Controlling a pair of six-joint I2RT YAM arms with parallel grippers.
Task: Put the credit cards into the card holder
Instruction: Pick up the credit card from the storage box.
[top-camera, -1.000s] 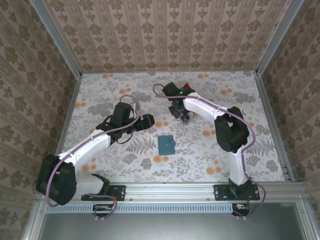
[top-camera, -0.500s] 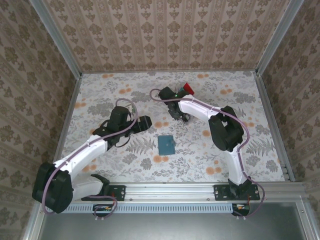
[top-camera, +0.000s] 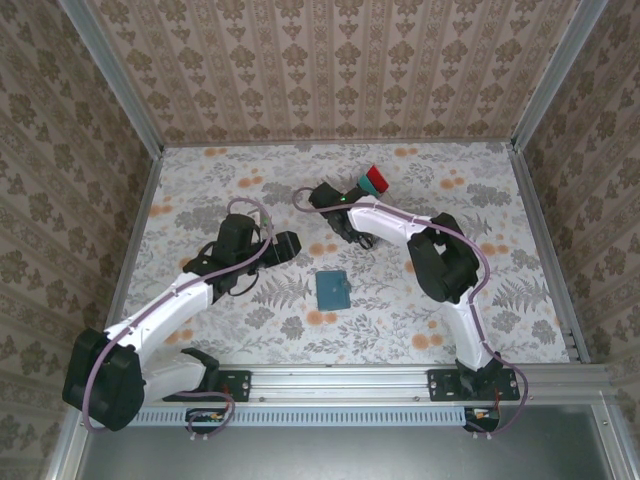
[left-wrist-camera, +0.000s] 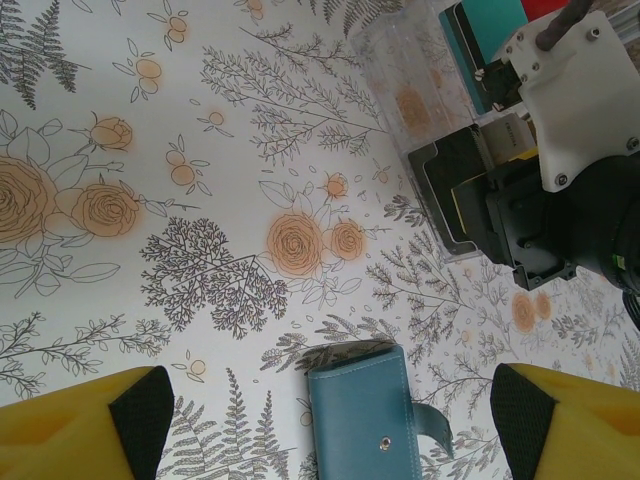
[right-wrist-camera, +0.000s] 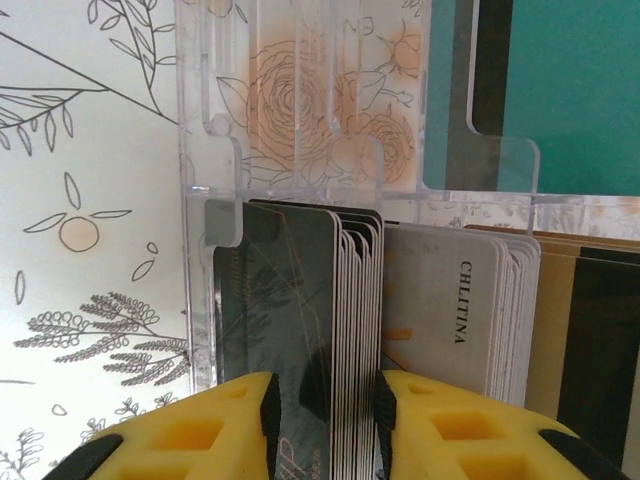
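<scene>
Right gripper (right-wrist-camera: 327, 402): its yellow foam fingers (right-wrist-camera: 190, 432) stand either side of the dark stack of credit cards (right-wrist-camera: 290, 290), close against both faces. Whether they press it cannot be told.
Left gripper (left-wrist-camera: 330, 405): spread wide and holding nothing, with the card holder (left-wrist-camera: 362, 415) on the table below the gap.
Credit cards: thin, rigid and glossy. They stand on edge, packed face to face in a clear tray (right-wrist-camera: 300, 170) at the far middle of the table (top-camera: 250, 180).
Neighbouring stacks: whitish lettered cards (right-wrist-camera: 445, 310) sit just right of the dark stack, with tan-brown cards (right-wrist-camera: 560, 330) beyond them.
Clear tray: transparent hard plastic with notched dividers. A teal piece (right-wrist-camera: 520, 70) lies in its far section.
Card holder: dark teal, leather-like, lying flat and folded shut with a tab and a metal snap. In the top view its long axis runs near to far.
Key relation: the holder lies near of the tray, toward the arm bases and between the two arms. A lifted card would therefore travel nearward.
Nearer arm: the two grippers are about equally close to the holder. The left one faces it directly.
Judgement: the holder probably needs unsnapping before any card can enter.
</scene>
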